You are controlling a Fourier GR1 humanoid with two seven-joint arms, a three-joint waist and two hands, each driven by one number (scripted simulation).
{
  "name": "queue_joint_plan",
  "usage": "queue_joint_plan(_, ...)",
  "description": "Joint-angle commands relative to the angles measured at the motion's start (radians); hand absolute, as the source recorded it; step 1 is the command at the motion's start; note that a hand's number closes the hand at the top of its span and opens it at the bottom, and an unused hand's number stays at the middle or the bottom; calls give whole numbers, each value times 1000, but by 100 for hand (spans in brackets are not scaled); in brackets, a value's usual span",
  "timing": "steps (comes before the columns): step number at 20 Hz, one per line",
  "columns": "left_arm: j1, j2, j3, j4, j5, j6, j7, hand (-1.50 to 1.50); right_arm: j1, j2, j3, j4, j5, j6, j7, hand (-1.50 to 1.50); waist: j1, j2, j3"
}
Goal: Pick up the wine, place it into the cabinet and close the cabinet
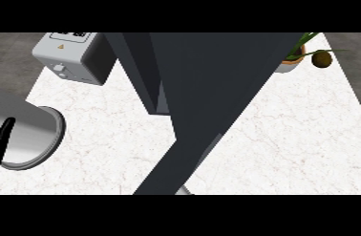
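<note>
White marbled desk (282, 149) fills the view from side to side. The wine does not show anywhere, so where it stands cannot be told. A large dark grey slab of the cabinet (211, 87) covers the middle of the view. It is broad at the top and narrows to a point at the bottom, and it hides whatever lies beneath it. Whether this slab is a door or a side wall cannot be told. At the cabinet's lower tip a small pale grey bit pokes out, too little to name.

Left of the cabinet, at the view's edge, is a grey metal container. Only a thin black strip of the left hand (5, 134) shows, and whether it is open or closed, or holds anything, cannot be told. The right hand is out of sight.

Up and left of the cabinet a grey toaster (70, 56) stands on the desk. Up and right of the cabinet are a potted plant (294, 58) and, just beside it, a brown rounded thing (322, 59).
</note>
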Motion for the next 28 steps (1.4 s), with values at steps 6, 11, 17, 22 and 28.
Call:
queue_joint_plan(6, -2, -47, -12, -19, -29, 22, 16, -150, -458, 170, -215, 468, -183, -54, -84, 150, 8, 1, 2)
queue_joint_plan(11, 7, -64, 10, -1, -43, -5, 15, -150, -610, 172, -271, 655, -179, -29, -149, 150, -9, -3, 2)
queue_joint_plan(17, -67, -98, 6, 80, -90, 5, 21, -150, -709, 173, -369, 911, -154, 65, -259, 150, -19, 1, 2)
queue_joint_plan(22, -46, -111, 34, 53, -86, -6, 54, -150, -703, 173, -479, 1082, -191, 175, -391, 150, -17, 1, 3)
queue_joint_plan(28, -97, -112, 39, 10, -90, 50, 138, -150, -722, 152, -534, 1231, -187, 245, -490, 150, -20, 2, 4)
